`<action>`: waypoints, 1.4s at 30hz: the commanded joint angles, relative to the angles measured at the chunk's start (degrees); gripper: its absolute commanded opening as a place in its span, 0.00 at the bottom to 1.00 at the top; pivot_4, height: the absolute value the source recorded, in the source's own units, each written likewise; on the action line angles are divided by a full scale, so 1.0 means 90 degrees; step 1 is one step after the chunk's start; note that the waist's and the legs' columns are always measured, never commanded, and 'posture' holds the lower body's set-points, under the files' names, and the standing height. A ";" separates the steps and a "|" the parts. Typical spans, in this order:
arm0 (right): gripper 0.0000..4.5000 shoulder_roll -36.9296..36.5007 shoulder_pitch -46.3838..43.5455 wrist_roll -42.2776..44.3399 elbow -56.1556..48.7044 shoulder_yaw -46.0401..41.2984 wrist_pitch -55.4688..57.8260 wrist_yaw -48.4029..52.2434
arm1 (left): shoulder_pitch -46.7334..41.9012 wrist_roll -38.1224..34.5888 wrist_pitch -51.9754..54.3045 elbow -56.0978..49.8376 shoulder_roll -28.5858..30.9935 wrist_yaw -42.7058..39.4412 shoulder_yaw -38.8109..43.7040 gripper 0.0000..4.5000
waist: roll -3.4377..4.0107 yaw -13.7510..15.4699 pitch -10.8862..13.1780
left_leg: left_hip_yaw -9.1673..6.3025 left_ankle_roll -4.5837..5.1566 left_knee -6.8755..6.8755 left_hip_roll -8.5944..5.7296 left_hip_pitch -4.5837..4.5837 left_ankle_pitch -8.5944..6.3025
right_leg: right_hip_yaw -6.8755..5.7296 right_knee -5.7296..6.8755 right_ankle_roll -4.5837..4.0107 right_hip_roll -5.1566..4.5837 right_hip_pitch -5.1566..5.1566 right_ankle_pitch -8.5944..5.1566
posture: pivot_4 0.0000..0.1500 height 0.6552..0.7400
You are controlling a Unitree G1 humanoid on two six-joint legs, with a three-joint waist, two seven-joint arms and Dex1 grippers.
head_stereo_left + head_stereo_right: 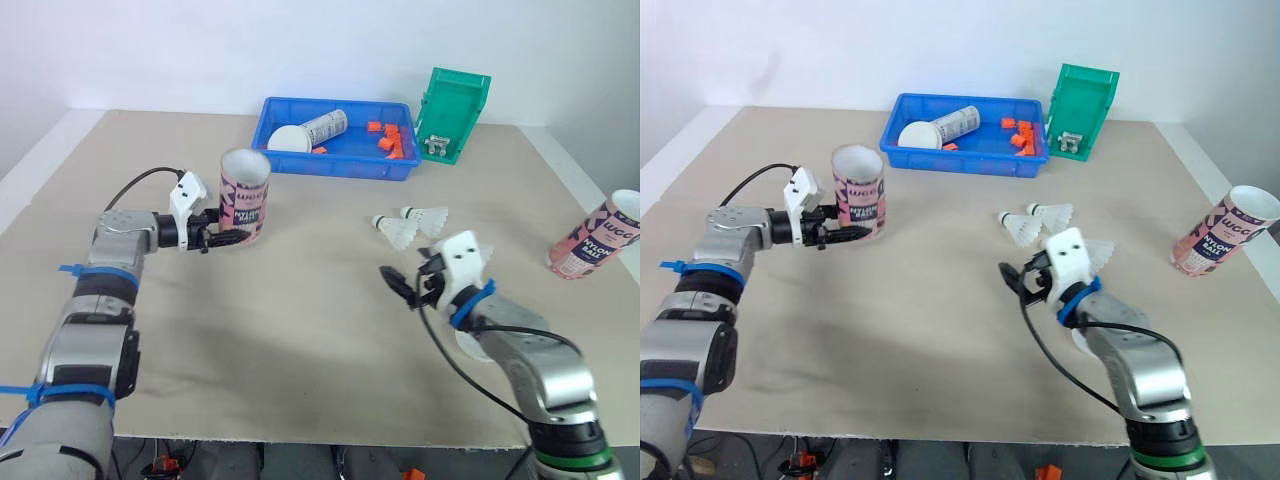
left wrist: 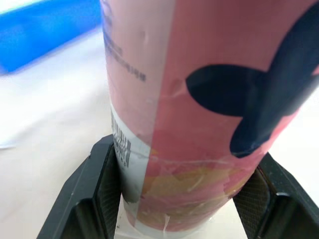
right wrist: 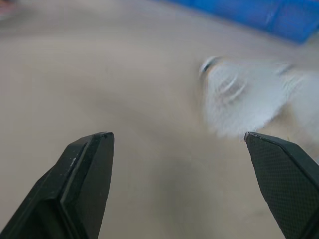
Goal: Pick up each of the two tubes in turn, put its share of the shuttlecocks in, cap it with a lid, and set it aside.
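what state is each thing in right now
left tube: upright, no lid, gripped near its base
right tube: leaning, no lid, nothing holding it
tray tube: on its side in the blue tray
shuttlecocks: lying loose on the table
left gripper: shut on left tube
right gripper: open, near the shuttlecocks

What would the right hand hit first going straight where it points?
Likely the bare table: the right hand points down at it, open, with the shuttlecock just off its line.
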 commanded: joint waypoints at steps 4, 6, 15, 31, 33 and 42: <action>1.00 0.0425 -0.0832 -0.0533 0.1054 0.0154 -0.0592 -0.0141 | 0.0631 0.0167 0.0732 -0.1922 0.0974 -0.1153 -0.0645 0.59 | 0.0000 0.0004 0.0000 | 0.0001 0.0001 0.0009 0.0004 -0.0001 0.0001 | -0.0002 0.0002 0.0006 0.0003 -0.0003 -0.0003 | 1.00 0.62; 1.00 0.0504 -0.1090 -0.0643 0.1472 0.0156 -0.0796 -0.0099 | 0.0884 0.0245 0.0761 -0.2307 0.1257 -0.1366 -0.0813 0.59 | 0.0000 0.0006 0.0000 | 0.0001 0.0001 0.0011 0.0006 -0.0001 0.0001 | -0.0002 0.0002 0.0009 0.0003 -0.0002 -0.0006 | 1.00 0.62; 1.00 0.0705 -0.2031 -0.1053 0.3227 0.0177 -0.1696 0.0085 | 0.1568 0.0248 0.0870 -0.3325 0.1818 -0.1638 -0.1050 0.59 | 0.0003 -0.0011 -0.0001 | 0.0004 0.0002 0.0013 0.0016 0.0007 0.0001 | -0.0006 0.0005 0.0008 0.0008 -0.0001 -0.0024 | 1.00 0.62; 0.01 0.0059 -0.1746 -0.0706 0.1334 0.0313 -0.2148 0.1633 | 0.1949 0.0180 0.0993 -0.3852 0.1755 -0.1712 -0.1298 0.58 | 0.0022 0.0016 -0.0006 | 0.0008 0.0007 0.0006 0.0012 0.0013 -0.0004 | 0.0004 0.0017 0.0032 0.0008 0.0002 -0.0042 | 1.00 0.62; 0.01 -0.0339 -0.1703 -0.0260 0.0447 0.0347 -0.2046 0.2398 | 0.1882 0.0211 0.0953 -0.3734 0.1726 -0.1743 -0.1334 0.58 | 0.0032 0.0015 -0.0013 | 0.0008 0.0006 0.0008 0.0010 0.0013 -0.0008 | 0.0006 0.0019 0.0036 0.0006 0.0003 -0.0046 | 1.00 0.62; 0.01 -0.1027 -0.3355 -0.0149 -0.0146 0.1681 -0.2248 0.4619 | 0.1333 0.0154 0.1025 -0.3048 0.1546 -0.1774 -0.1750 0.58 | 0.0046 0.0010 -0.0018 | 0.0017 0.0006 0.0027 0.0012 0.0053 -0.0009 | 0.0006 0.0055 -0.0007 0.0005 0.0018 -0.0066 | 1.00 0.62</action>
